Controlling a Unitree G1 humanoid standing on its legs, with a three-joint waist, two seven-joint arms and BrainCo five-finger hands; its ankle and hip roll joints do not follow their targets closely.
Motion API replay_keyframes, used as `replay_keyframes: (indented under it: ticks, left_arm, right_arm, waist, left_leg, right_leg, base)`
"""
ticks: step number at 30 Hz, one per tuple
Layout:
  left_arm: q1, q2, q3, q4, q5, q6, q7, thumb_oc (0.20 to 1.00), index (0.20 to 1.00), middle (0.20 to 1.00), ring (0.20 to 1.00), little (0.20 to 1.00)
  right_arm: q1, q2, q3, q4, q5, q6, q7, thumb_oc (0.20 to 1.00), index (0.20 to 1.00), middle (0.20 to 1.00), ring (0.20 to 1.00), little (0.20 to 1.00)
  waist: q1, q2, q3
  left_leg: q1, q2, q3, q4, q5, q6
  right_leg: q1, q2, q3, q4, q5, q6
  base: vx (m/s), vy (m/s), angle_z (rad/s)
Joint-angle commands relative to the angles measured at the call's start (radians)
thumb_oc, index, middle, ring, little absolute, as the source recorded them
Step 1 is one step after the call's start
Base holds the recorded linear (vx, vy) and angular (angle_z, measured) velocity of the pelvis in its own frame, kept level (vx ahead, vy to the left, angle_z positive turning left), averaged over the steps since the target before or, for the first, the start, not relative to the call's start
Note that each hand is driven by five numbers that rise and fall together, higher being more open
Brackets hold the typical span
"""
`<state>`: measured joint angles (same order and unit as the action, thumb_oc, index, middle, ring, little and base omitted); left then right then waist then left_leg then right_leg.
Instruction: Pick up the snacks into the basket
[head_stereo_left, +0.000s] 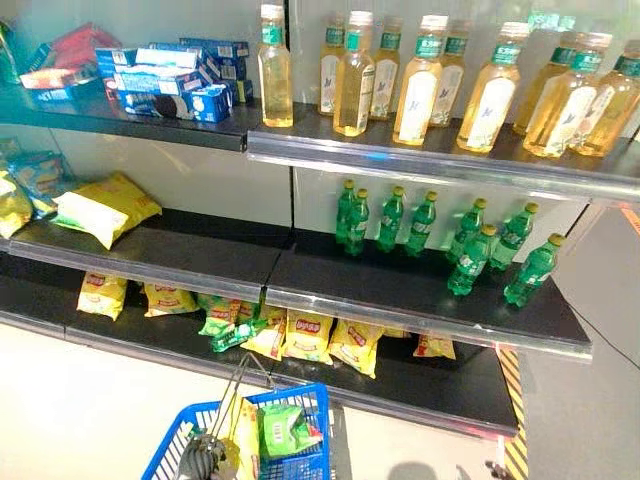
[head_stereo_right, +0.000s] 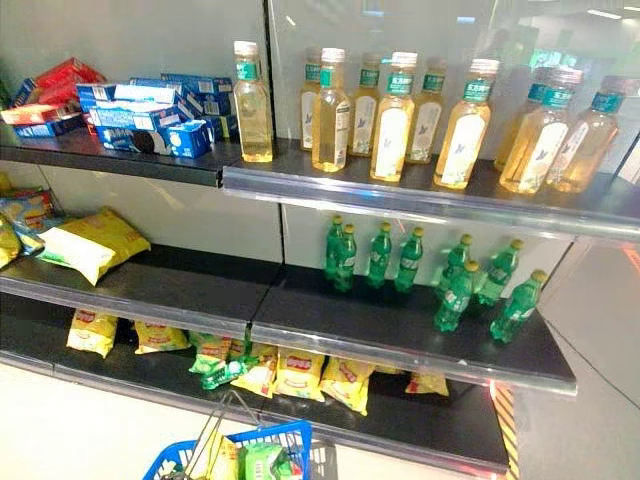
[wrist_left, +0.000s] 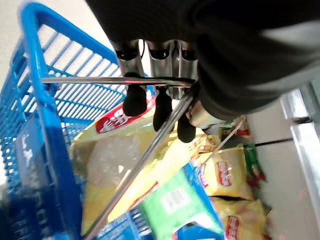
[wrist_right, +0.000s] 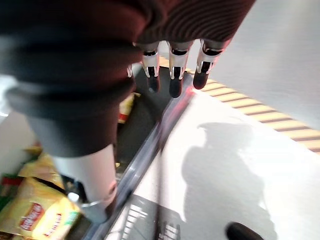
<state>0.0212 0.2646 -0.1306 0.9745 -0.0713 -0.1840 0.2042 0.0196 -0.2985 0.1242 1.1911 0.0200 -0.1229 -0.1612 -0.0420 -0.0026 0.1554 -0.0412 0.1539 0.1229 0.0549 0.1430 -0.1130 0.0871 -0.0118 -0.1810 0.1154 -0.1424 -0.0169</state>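
While the left hand (wrist_left: 160, 95) hangs curled round the wire handle (wrist_left: 115, 80) of the blue basket (head_stereo_left: 300, 400), which already carries a yellow and a green bag, the right hand (wrist_right: 172, 75) hovers empty, fingers relaxed. Fetch step pending. Next: reach the right hand to the chip bags (head_stereo_left: 305, 335) on the bottom shelf (head_stereo_left: 430, 385) beyond.

Three tiers of dark shelves (head_stereo_left: 400, 290) with silvery front edges, backed by pale panels (head_stereo_left: 200, 180). Pale glossy floor (head_stereo_left: 80, 420) below. Yellow-and-black striped strip (head_stereo_left: 515, 400) on the floor beside the lowest shelf's right end.
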Motion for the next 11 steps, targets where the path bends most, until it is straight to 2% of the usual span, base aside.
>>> replay_keyframes:
  ticks: [1, 6, 11]
  left_arm:
    - [0.013, -0.018, -0.01, 0.071, -0.005, 0.016, -0.052, 0.2, 0.2, 0.2, 0.2, 0.2]
    - [0.003, -0.037, -0.032, 0.163, 0.02, 0.029, -0.078, 0.2, 0.2, 0.2, 0.2, 0.2]
    - [-0.016, -0.033, -0.041, 0.146, 0.018, 0.03, -0.071, 0.2, 0.2, 0.2, 0.2, 0.2]
  right_arm:
    - [-0.055, -0.009, -0.022, 0.042, 0.09, 0.011, -0.001, 1.0, 1.0, 1.0, 1.0, 1.0]
    - [-0.068, 0.003, -0.007, 0.062, 0.062, 0.02, 0.0, 1.0, 1.0, 1.0, 1.0, 1.0]
    - [-0.089, 0.014, 0.015, 0.045, 0.066, 0.022, 0.005, 1.0, 1.0, 1.0, 1.0, 1.0]
  waist:
    - [0.005, -0.038, 0.007]
    - [0.002, -0.029, -0.031]
    - [-0.002, -0.022, -0.049]
  left_leg:
    - [-0.043, -0.084, -0.096, 0.196, -0.203, 0.034]
    - [0.011, -0.096, -0.084, 0.114, -0.208, 0.044]
    - [0.051, -0.096, -0.072, 0.042, -0.201, 0.051]
  right_leg:
    - [-0.04, -0.028, 0.08, -0.042, 0.047, 0.079]
    - [-0.03, -0.035, 0.084, -0.062, 0.061, 0.094]
    - [-0.033, -0.042, 0.092, -0.069, 0.075, 0.106]
  base:
    - [0.01, -0.007, -0.25]
    - [0.06, 0.047, -0.27]
    - [0.04, 0.068, -0.02]
